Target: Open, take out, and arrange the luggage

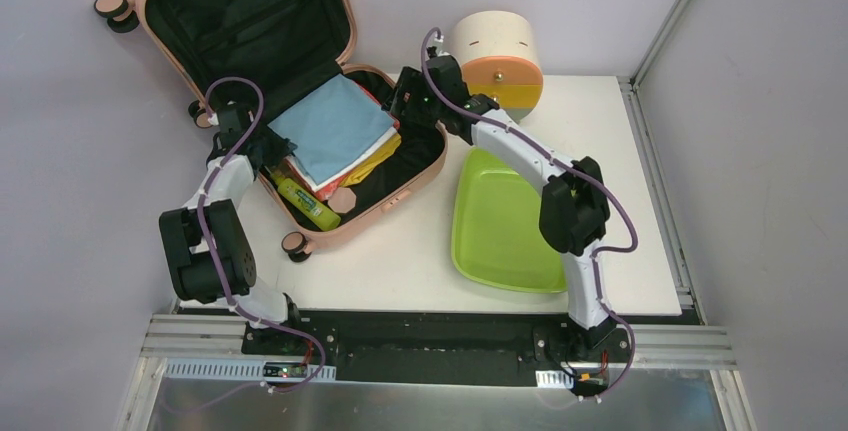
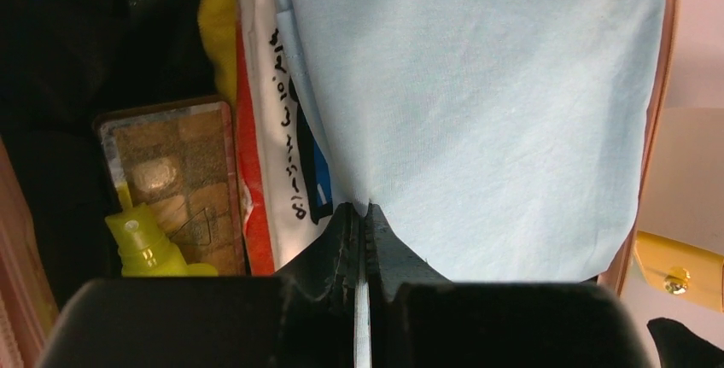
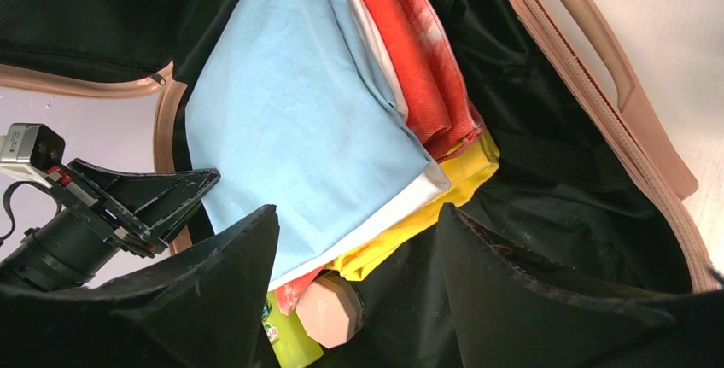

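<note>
The peach-pink luggage (image 1: 398, 187) lies open at the table's back left, its black-lined lid (image 1: 250, 11) propped up behind. In its base is a stack of folded clothes with a light blue cloth (image 1: 335, 126) on top. A yellow-green bottle (image 1: 305, 201) and a pink octagonal jar (image 1: 345, 199) lie in front of the stack. My left gripper (image 2: 365, 207) is shut on the near edge of the light blue cloth (image 2: 478, 103), at the stack's left side (image 1: 268, 148). My right gripper (image 3: 357, 210) hangs open over the stack's right corner (image 1: 395, 101), holding nothing.
A cream cylindrical drawer unit (image 1: 497, 56) stands at the back, right of the luggage. A lime-green tray (image 1: 500, 221) lies on the white table to its right. An eyeshadow palette (image 2: 171, 172) lies beside the bottle. The luggage's side handle (image 3: 598, 61) faces the tray.
</note>
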Controlling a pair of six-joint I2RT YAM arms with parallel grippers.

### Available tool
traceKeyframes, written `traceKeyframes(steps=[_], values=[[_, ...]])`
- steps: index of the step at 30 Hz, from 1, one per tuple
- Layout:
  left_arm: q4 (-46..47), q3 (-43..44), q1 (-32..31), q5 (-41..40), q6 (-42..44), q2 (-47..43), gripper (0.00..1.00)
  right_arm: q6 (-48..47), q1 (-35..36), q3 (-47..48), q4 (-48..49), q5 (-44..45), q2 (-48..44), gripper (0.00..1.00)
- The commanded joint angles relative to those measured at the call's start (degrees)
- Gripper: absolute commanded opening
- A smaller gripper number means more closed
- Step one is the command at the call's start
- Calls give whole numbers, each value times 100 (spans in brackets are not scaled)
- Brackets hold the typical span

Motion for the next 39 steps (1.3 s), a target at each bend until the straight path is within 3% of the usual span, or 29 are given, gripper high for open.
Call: traceKeyframes(steps=[1,12,16,26,32,39], values=[[-641,333,57,-90,257,-371,0,-113,-15,405,-118,-322,114,71],[-1132,465,260,69,772,-402,0,-198,-4,1100,-189,-615,525,70],[-1171,516,537,347,824,-283,0,30,-7,1664,-509,-800,920,68],[-1271,815,656,759,1115,-156,0,459,-3,1888,-451,-940,1276,66],[-1291,1233,685,1432,1613,109,0,941,1,2092,-267,-994,1555,64],[-1398,1226,746,1343,1755,177,0,1286,0,2804,-246,-981,2232,63]])
